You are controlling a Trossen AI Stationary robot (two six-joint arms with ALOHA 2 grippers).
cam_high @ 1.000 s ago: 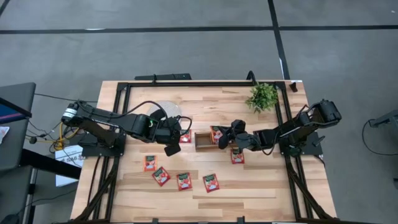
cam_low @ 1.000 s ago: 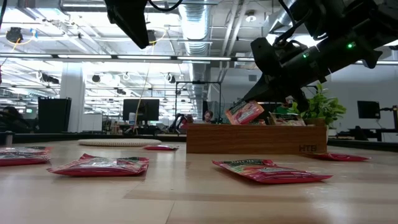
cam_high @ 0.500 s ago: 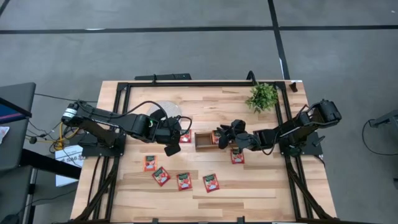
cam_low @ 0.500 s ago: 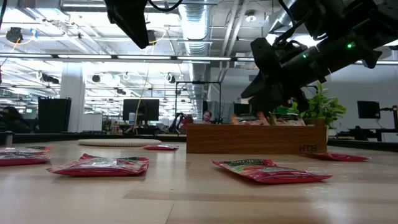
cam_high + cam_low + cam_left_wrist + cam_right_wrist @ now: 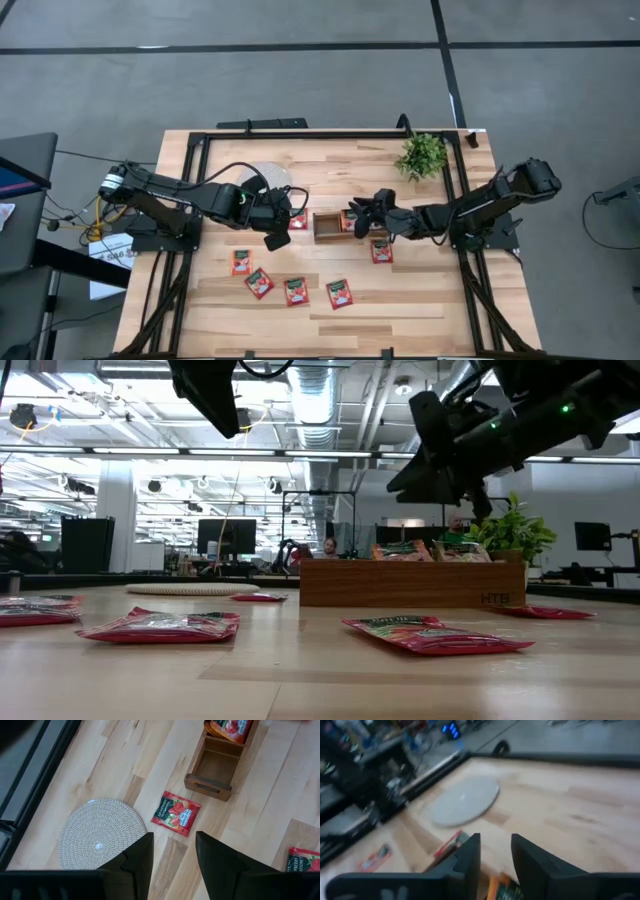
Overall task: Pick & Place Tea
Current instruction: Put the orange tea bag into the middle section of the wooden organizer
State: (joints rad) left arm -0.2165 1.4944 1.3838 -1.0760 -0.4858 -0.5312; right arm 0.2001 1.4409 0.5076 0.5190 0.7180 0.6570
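hovering gripper: the right gripper (image 5: 362, 212) hung above the right part of the wooden tray (image 5: 326, 237), fingers parted with nothing between them.
waiting gripper: the left gripper (image 5: 279, 238) sat raised left of the tray, fingers apart and empty, near the round woven disc (image 5: 268, 176).
tea in the tray: red sachets stood in the tray's right compartments (image 5: 400, 550); its left compartment (image 5: 215, 767) looked bare.
tea on the table: one sachet (image 5: 382, 251) lay flat just front-right of the tray; four more (image 5: 291, 291) lay in a loose row nearer the front edge; one (image 5: 175, 813) lay between disc and tray.
key relation: the sachet by the tray lay below and toward the front of the right gripper, close to it; i judged the right arm the nearer for that one.
long axis: the sachets looked longer than wide, so each had a clear long axis.
front row: it lay nearer the left arm.
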